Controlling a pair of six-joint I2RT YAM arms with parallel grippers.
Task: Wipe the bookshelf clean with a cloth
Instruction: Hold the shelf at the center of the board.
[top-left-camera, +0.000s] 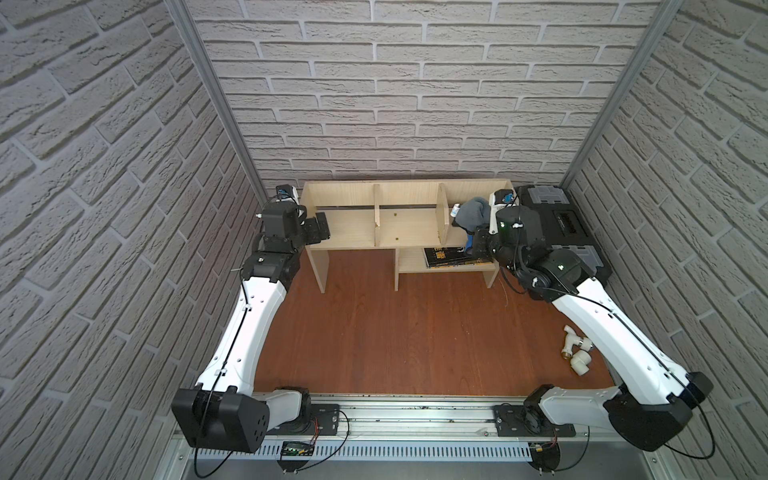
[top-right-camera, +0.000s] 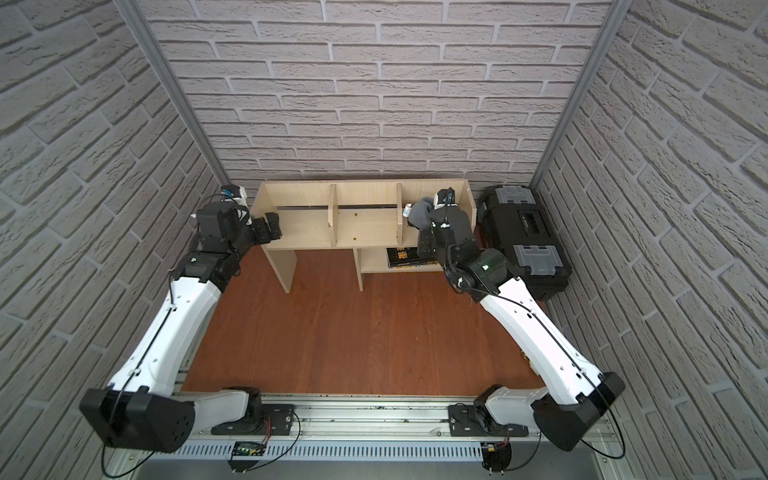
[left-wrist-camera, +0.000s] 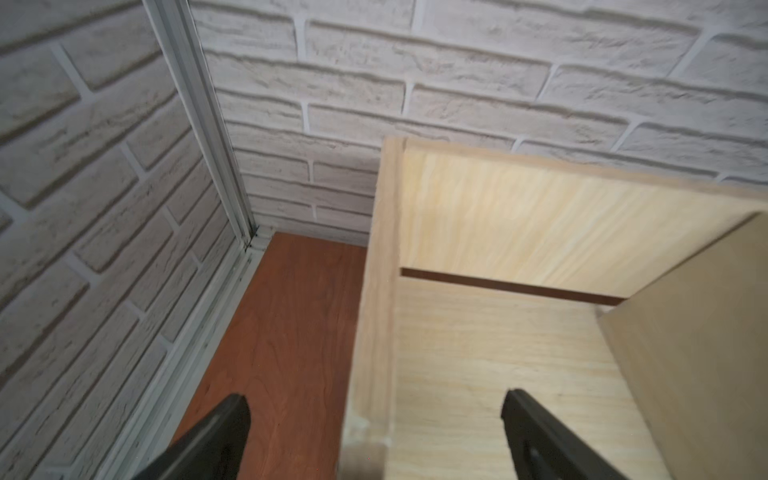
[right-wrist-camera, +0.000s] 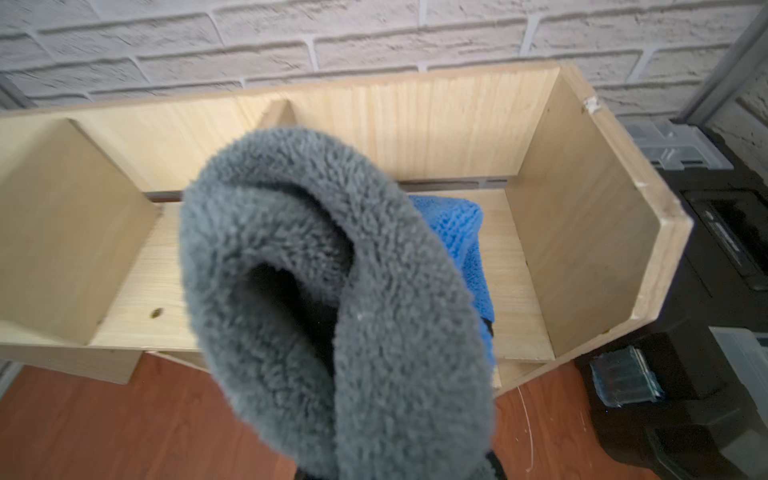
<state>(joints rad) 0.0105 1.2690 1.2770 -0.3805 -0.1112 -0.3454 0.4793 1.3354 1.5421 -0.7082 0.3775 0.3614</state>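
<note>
The light-wood bookshelf (top-left-camera: 353, 232) (top-right-camera: 365, 224) stands against the back wall. My left gripper (top-left-camera: 318, 226) (top-right-camera: 272, 226) is open at its left end; in the left wrist view its fingers (left-wrist-camera: 224, 432) straddle the shelf's left side panel (left-wrist-camera: 374, 332), with nothing held. My right gripper (top-left-camera: 478, 243) (top-right-camera: 426, 245) is shut on the cloth (top-left-camera: 473, 212) (top-right-camera: 419, 214) over the right compartment. In the right wrist view the cloth (right-wrist-camera: 332, 291) bulges up grey and fluffy, with its blue side hanging toward the shelf board (right-wrist-camera: 515, 291). It hides the right fingers.
A black toolbox (top-left-camera: 561, 224) (top-right-camera: 523, 232) with grey latches sits right beside the shelf's right end. A dark book (top-left-camera: 453, 257) (top-right-camera: 403, 255) lies on the lower shelf. White pipe fittings (top-left-camera: 577, 349) lie on the red-brown floor near the right arm. Brick walls enclose three sides.
</note>
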